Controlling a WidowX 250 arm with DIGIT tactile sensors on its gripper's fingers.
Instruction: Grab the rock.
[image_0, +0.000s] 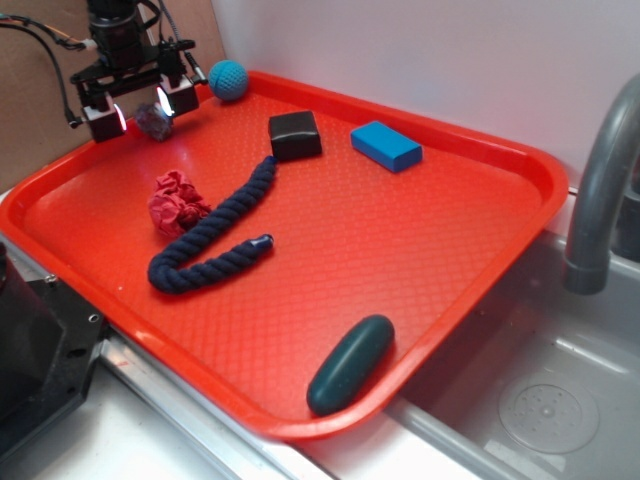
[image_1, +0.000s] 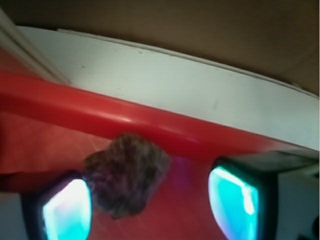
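The rock (image_0: 153, 120) is a small rough brown-grey lump lying on the red tray (image_0: 400, 240) near its far left corner. My gripper (image_0: 141, 112) hangs over it, open, one finger on each side. In the wrist view the rock (image_1: 127, 172) sits between the two glowing pads, close to or touching the left pad (image_1: 67, 210). A wide gap separates it from the right pad (image_1: 235, 200). My gripper (image_1: 150, 207) has not closed on it. The tray's raised rim (image_1: 125, 117) runs just behind the rock.
A teal ball (image_0: 228, 79) rests at the tray's back rim right of the gripper. On the tray also lie a red cloth wad (image_0: 176, 202), a dark blue rope (image_0: 215, 232), a black block (image_0: 295, 135), a blue block (image_0: 386, 146) and a dark green oval (image_0: 350, 364). A sink with a grey faucet (image_0: 600, 190) is at right.
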